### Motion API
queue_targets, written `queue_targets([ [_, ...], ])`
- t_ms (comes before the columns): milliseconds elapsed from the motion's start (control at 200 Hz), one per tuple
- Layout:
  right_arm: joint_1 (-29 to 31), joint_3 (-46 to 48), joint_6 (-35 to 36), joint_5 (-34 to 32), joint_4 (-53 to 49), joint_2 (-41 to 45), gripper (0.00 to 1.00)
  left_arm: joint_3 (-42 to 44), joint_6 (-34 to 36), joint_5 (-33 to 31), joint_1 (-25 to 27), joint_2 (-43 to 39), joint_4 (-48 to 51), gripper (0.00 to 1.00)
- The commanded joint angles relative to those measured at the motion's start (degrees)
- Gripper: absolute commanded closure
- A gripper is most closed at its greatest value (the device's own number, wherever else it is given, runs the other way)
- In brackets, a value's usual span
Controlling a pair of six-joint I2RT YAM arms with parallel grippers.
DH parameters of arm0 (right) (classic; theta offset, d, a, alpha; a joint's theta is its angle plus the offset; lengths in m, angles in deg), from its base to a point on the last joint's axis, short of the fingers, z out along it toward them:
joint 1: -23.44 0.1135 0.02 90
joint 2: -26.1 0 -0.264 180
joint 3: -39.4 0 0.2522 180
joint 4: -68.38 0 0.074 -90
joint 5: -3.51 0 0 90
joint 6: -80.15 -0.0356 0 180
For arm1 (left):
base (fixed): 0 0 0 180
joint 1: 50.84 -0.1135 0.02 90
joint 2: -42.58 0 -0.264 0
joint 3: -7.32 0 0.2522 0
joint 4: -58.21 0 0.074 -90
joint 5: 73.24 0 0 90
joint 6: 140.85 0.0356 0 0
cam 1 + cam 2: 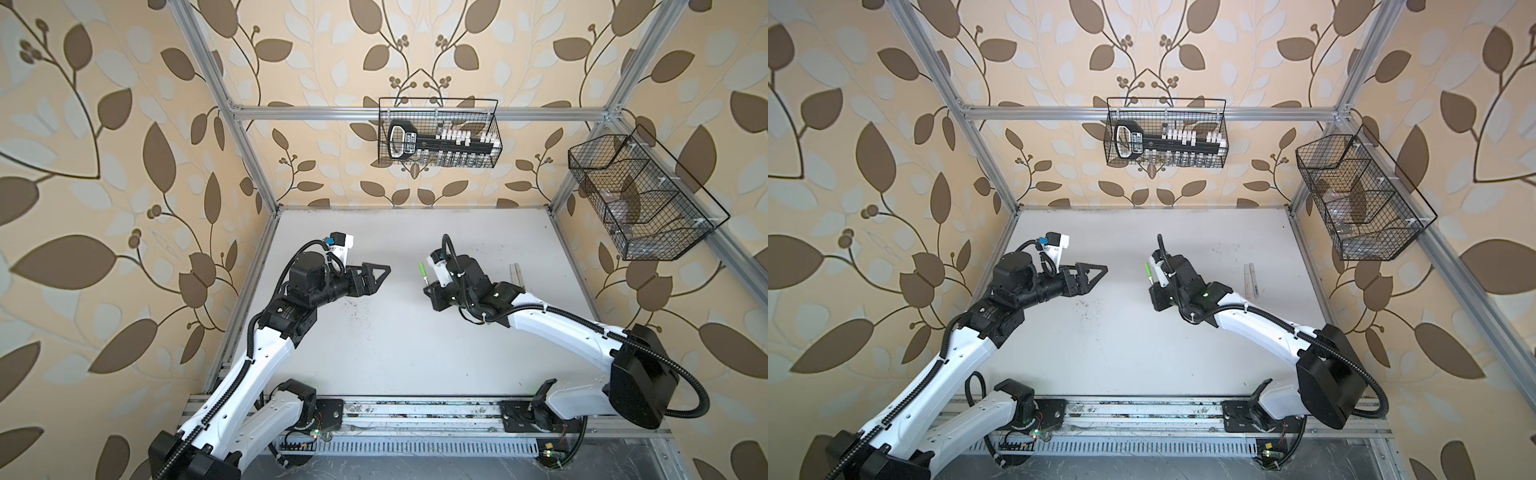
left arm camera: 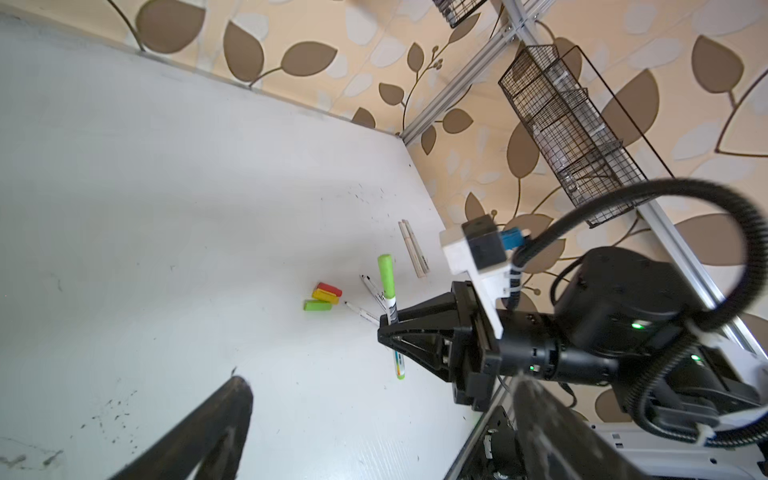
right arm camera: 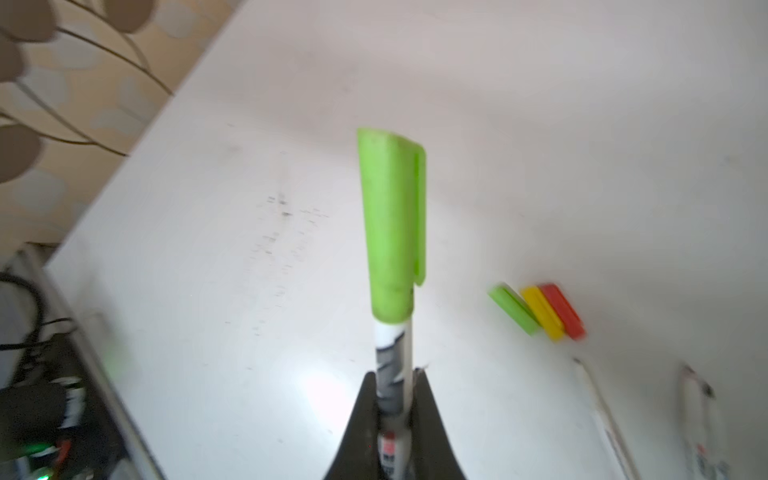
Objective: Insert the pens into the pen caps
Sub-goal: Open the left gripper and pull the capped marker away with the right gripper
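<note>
**Top views.** Right gripper: pressed together on a white pen, held above the table right of centre. A lime green cap sits on the pen's free end. Left gripper: seen side-on, carrying nothing, well apart from the right one and pointing toward it. Two pale grey markers: side by side on the table near its right edge.

**Left wrist view.** Left gripper: fingers spread wide, nothing between them. Right gripper: clamped on the white pen partway along the barrel, with the lime green cap on one end and the green-tipped other end past the jaws. Loose on the table, side by side and touching: red cap, yellow cap, green cap. Just beside them are two thin uncapped pens, one and another. The grey markers lie beyond.

**Right wrist view.** Right gripper: both fingers tight against the white pen. The lime green cap is seated on it. On the table beside it lie the green cap, yellow cap and red cap. The thin uncapped pens are blurred.
</note>
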State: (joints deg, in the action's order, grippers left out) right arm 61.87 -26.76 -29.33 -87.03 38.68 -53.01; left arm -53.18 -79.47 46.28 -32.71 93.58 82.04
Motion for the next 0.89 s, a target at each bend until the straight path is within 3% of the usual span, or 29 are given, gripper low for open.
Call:
queue_targets([
  [0,-6.09,2.24,0.63,-7.76,-9.64,3.49,1.00,-0.41,1.24,1.43,-0.20,-0.96,2.42,0.01],
  [190,-19.28,1.52,6.63,-10.17,-14.56,2.68,1.00,1.72,0.85,4.22,-0.20,-2.14,2.55,0.01],
  [340,-26.08,-1.95,10.87,-13.49,-17.01,-5.43,1.00,2.18,0.11,5.45,-0.20,-2.01,1.07,0.01],
  [890,-31.00,-13.54,16.11,-21.79,-18.84,-26.43,0.86,2.61,-1.42,8.14,-0.20,0.63,-1.50,0.01],
])
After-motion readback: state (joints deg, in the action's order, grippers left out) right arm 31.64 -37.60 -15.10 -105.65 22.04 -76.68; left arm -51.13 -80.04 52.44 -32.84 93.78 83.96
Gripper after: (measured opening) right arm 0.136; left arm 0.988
